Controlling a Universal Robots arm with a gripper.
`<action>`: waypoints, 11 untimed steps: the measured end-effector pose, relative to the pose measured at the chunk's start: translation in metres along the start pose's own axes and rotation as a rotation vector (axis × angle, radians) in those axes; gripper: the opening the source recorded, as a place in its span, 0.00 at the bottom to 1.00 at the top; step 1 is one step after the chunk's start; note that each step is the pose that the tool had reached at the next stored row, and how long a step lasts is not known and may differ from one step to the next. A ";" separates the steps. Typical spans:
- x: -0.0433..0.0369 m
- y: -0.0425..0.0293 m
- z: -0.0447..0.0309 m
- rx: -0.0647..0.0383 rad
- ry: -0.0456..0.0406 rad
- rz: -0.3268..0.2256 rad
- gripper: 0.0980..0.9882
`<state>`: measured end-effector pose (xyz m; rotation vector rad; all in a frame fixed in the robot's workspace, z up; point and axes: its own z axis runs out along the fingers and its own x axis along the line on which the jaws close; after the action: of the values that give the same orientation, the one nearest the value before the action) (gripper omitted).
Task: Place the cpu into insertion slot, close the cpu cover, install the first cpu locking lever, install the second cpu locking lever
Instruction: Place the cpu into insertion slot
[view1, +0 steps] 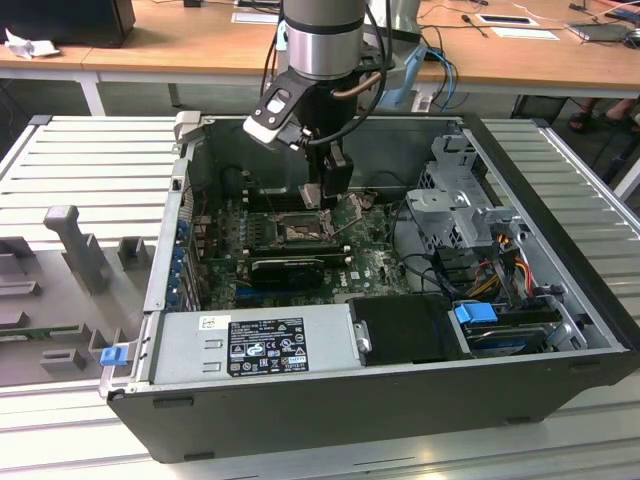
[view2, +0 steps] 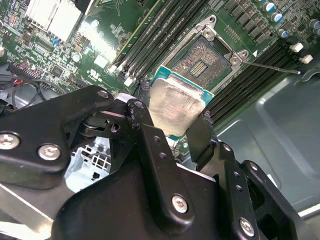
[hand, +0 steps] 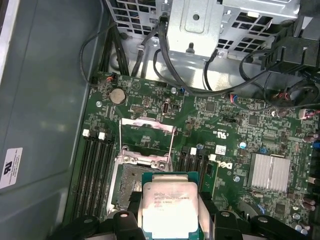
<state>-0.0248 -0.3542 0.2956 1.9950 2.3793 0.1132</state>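
Note:
My gripper (view2: 172, 114) is shut on the cpu (view2: 176, 100), a flat square chip with a pale silver face, gripped by two opposite edges between black fingers (hand: 207, 209). The cpu (hand: 169, 202) hangs slightly tilted just above and partly over one side of the insertion slot (hand: 128, 187), whose brownish contact field (view2: 199, 59) lies bare. The cpu cover (hand: 148, 134), a thin silver frame, is swung open on the far side of the slot. A thin metal locking lever (view2: 272, 66) sticks out beside the slot. In the exterior view the gripper (view1: 333, 192) is low inside the case over the slot (view1: 298, 232).
Long black memory slots (hand: 97, 160) flank the socket on both sides. A finned heat sink (hand: 270, 172) and black cables (hand: 125, 55) lie nearby. The silver power supply (view1: 255, 345) and the metal drive cage (view1: 455, 200) hem in the green motherboard (view1: 370, 265).

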 end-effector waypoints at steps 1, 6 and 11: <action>0.0000 0.0000 0.0001 0.000 0.0000 0.001 0.49; 0.0000 0.0000 0.0005 0.000 -0.0002 0.004 0.49; 0.0000 -0.0001 0.0016 0.000 -0.0004 0.008 0.49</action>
<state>-0.0248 -0.3541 0.2940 2.0047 2.3708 0.1134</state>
